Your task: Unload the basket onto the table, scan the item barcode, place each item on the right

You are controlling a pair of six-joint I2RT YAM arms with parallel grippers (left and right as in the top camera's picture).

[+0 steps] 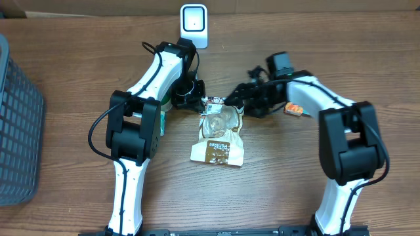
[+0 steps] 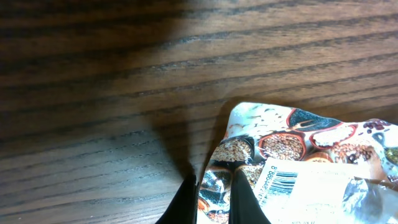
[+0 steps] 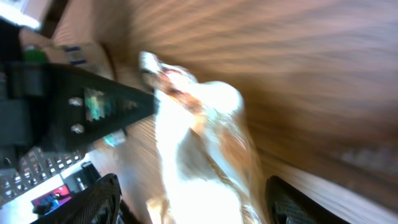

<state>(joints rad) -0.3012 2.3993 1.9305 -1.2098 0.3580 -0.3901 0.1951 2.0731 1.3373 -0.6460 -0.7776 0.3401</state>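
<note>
A: Well, where's the grain pouch (image 1: 220,134)?
B: Mid-table, with the barcode scanner (image 1: 193,25) at its 12 o'clock. The left gripper (image 2: 214,198) is pinched tight on the pouch's 11 o'clock corner. The right gripper (image 1: 231,100), at 1 o'clock, stands wide and holds nothing.
A: Risk?
B: I'd say that thin corner pinch. Lifted, the pouch may slip or fold, hiding the barcode (image 2: 280,180) from the scanner.
A: Count?
B: One pouch, one barcode, one scanner, two grippers, one grey basket (image 1: 16,124) at 9 o'clock.

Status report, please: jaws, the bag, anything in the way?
Left gripper: jaws shut on snack bag corner. Right gripper: jaws open at bag top. Barcode label showing. Nothing but the left arm between bag and scanner.
</note>
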